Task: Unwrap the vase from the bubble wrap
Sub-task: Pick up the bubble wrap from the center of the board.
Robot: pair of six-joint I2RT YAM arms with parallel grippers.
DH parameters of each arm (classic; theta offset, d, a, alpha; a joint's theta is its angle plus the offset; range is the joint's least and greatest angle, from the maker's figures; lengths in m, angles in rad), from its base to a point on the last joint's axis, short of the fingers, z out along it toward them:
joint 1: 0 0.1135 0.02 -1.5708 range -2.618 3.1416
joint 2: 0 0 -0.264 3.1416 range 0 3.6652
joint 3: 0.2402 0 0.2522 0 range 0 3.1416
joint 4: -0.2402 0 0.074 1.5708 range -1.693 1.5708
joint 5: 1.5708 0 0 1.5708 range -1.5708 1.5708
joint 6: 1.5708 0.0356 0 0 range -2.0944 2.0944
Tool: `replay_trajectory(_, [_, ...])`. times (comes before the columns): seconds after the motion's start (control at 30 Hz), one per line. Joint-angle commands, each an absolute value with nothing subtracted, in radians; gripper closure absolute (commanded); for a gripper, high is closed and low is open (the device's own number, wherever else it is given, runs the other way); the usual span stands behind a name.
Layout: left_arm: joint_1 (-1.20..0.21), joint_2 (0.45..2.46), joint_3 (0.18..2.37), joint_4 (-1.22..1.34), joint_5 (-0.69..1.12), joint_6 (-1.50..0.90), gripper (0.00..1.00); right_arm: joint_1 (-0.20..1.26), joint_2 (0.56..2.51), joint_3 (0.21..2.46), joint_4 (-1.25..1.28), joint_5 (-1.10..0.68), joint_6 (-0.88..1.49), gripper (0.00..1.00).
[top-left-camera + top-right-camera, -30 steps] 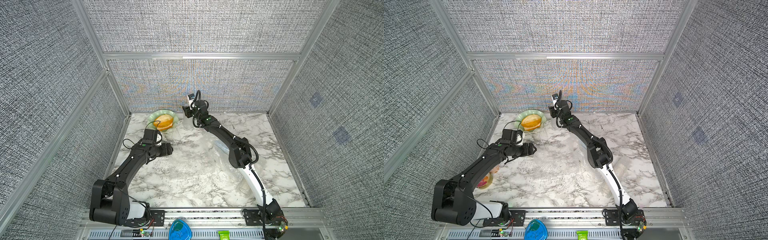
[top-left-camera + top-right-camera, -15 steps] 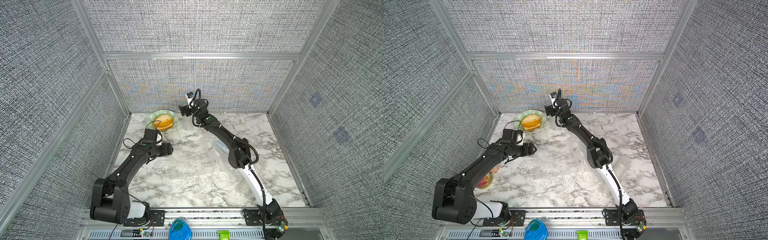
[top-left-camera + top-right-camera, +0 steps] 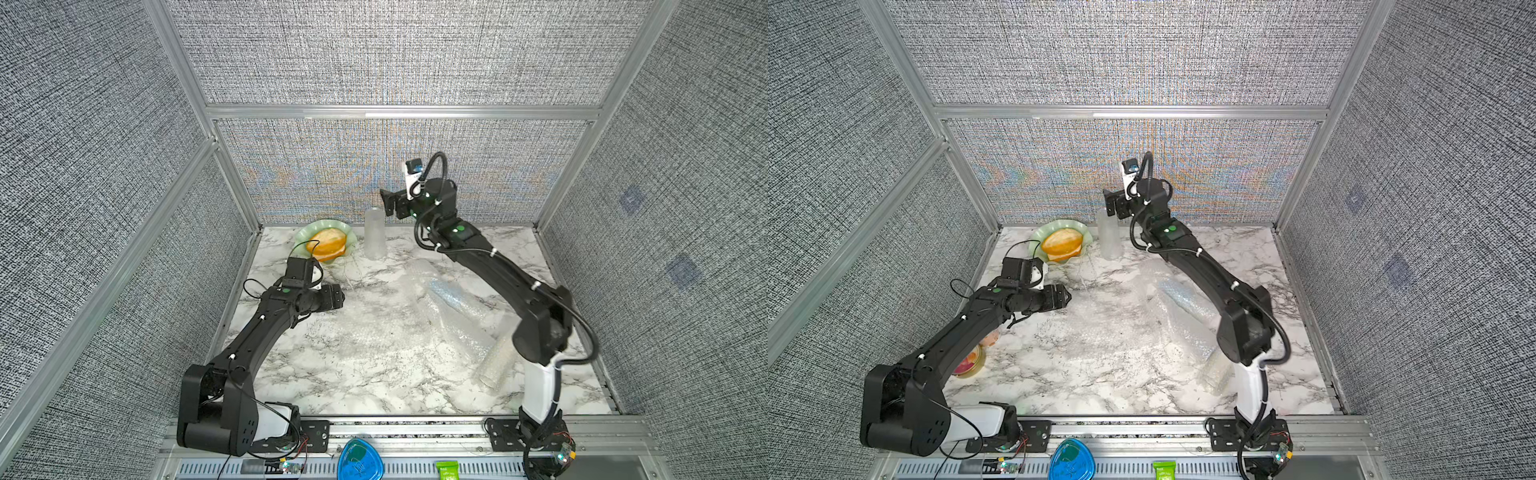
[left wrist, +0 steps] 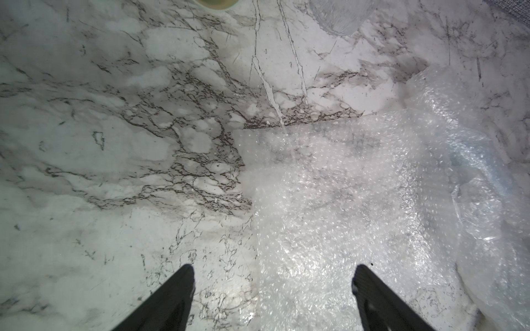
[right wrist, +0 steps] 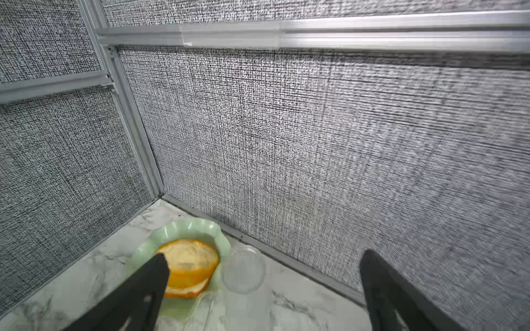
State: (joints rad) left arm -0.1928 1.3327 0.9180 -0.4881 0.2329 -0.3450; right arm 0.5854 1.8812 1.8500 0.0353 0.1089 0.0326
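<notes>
Near the bench's (image 3: 332, 374) back wall the vase (image 3: 375, 235) stands upright and bare, beside a green dish (image 3: 351, 237). Bubble wrap (image 3: 449, 316) lies crumpled mid-bench, running front-right. Both my jaws are spread, empty: right gripper (image 3: 387, 203) above the vase, left gripper (image 4: 272, 298) over the wrap's edge.

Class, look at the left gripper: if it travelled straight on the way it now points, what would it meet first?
Probably the bubble wrap: the open left gripper points low across the marble table, and the flattened sheet lies directly ahead. Depth is unclear, so it might brush bare marble first.
</notes>
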Motion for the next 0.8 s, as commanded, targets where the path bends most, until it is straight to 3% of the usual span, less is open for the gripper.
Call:
replay_trajectory(0.0, [-0.192,1.325,0.919,-0.487,0.254,-0.348,0.12,0.589,1.733,1.711,-0.123,0.165,0.113,0.02])
replay_trajectory(0.2, [-0.19,1.312,0.913,-0.489,0.278,-0.347,0.11,0.62,1.482,1.437,-0.478,0.227,0.195,0.03])
replay_trajectory(0.4, [-0.191,1.29,0.898,-0.465,0.318,-0.331,0.11,0.633,1.344,1.182,-0.638,0.21,0.277,0.02])
replay_trajectory(0.77, [-0.19,1.273,0.89,-0.457,0.321,-0.328,0.1,0.659,1.512,1.15,-0.828,0.171,0.177,0.02])
